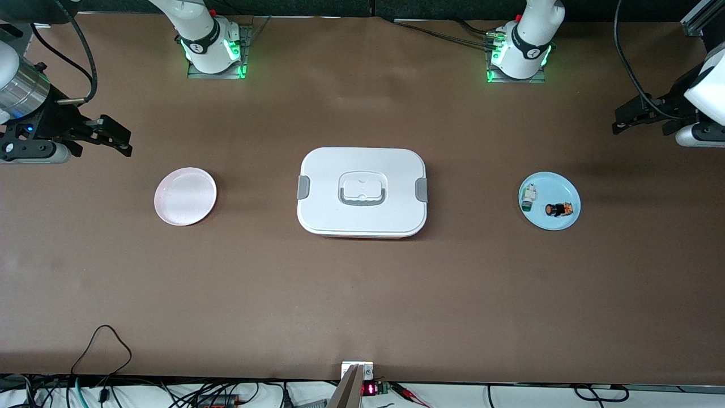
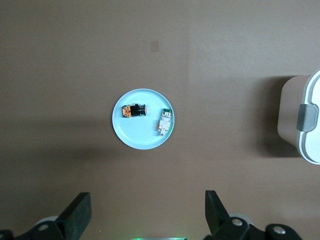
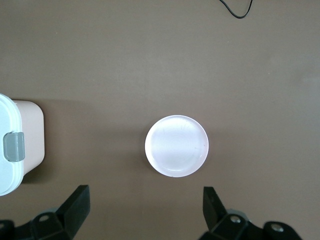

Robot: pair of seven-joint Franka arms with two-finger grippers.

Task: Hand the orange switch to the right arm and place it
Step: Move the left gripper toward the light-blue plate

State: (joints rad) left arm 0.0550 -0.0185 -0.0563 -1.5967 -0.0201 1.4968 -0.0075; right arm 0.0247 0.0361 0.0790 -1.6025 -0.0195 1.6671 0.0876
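Lying on one blue plate (image 1: 558,222) toward the left arm's end, one orange switch (image 1: 558,209) beside one white-and-green part (image 1: 528,196); one lidded white box (image 1: 362,191) mid-table; one pink plate (image 1: 185,196); left gripper (image 1: 626,120) and right gripper (image 1: 116,139) both spread wide, empty, waiting aloft

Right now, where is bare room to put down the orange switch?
The pink plate is bare, and open table lies between it and the white lunch box. The blue plate is crowded: orange switch and white-and-green part.
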